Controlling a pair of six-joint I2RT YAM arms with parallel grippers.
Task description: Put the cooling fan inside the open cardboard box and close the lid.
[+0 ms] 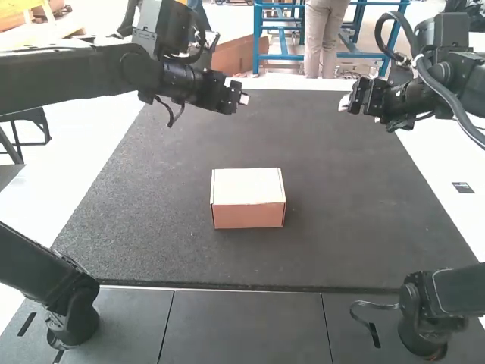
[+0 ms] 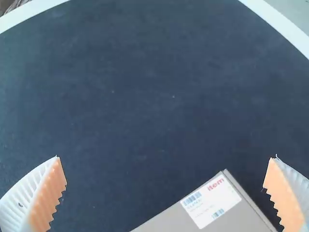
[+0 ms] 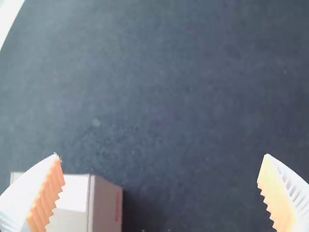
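Note:
A small cardboard box (image 1: 248,197) sits in the middle of the dark mat (image 1: 151,197) with its lid shut flat. Its labelled top (image 2: 207,208) appears in the left wrist view, and a corner of the box (image 3: 91,203) in the right wrist view. My left gripper (image 1: 236,97) hangs high above the mat behind and left of the box, its white ribbed fingers (image 2: 41,193) spread open and empty. My right gripper (image 1: 358,97) hangs high at the back right, its fingers (image 3: 280,191) also open with nothing between them.
The black mat covers most of the white table (image 1: 447,152). The arm bases (image 1: 68,303) stand at the near corners. A small dark tag (image 1: 463,186) lies on the table right of the mat.

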